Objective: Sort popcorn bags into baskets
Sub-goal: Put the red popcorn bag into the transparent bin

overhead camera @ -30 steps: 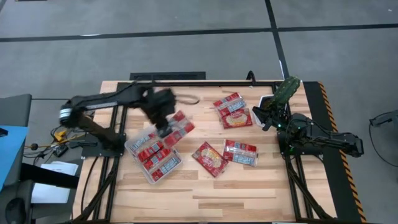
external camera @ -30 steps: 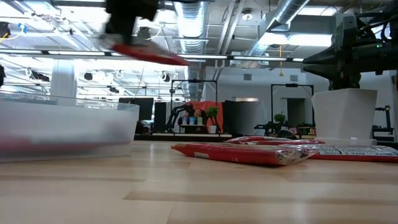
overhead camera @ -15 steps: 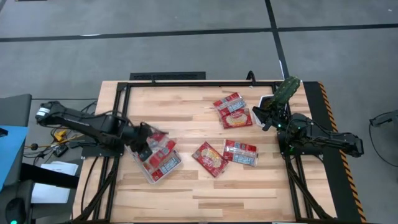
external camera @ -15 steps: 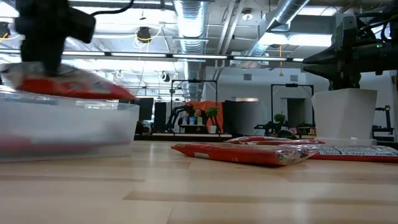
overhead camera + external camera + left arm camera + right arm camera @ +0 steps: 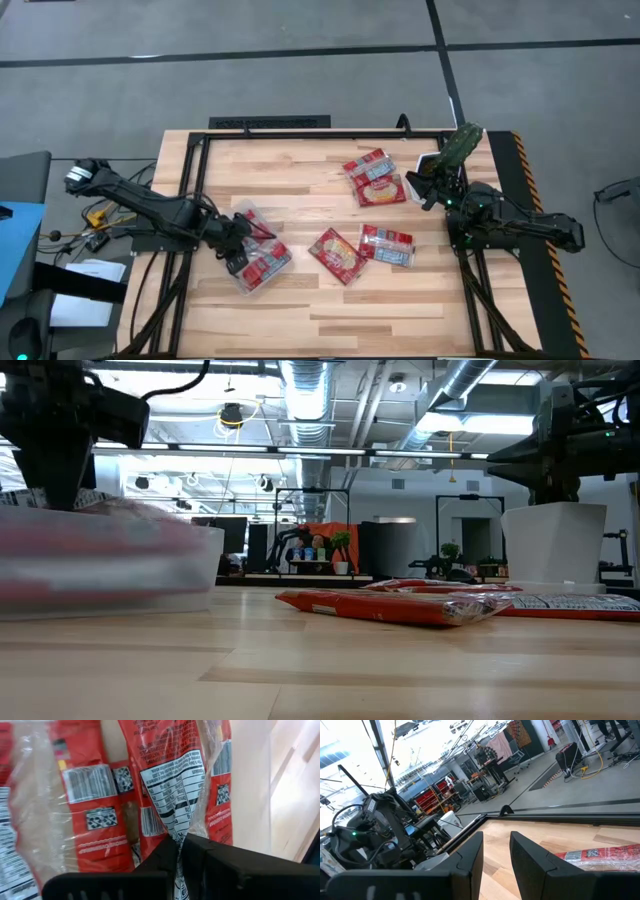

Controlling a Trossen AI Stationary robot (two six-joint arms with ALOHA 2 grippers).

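The left gripper (image 5: pixel 240 250) is down in the clear basket (image 5: pixel 282 264) at the counter's (image 5: pixel 330 300) nine o'clock side, fingers (image 5: pixel 165 857) clamped on the edge of a popcorn bag (image 5: pixel 175 780) above the packets already inside. Risk: if the bag's film sticks on release, it may lift back out or drape over the rim. The right gripper (image 5: pixel 428 186) waits at three o'clock, fingers parted and holding nothing, near the loose bags (image 5: pixel 375 180) at centre.
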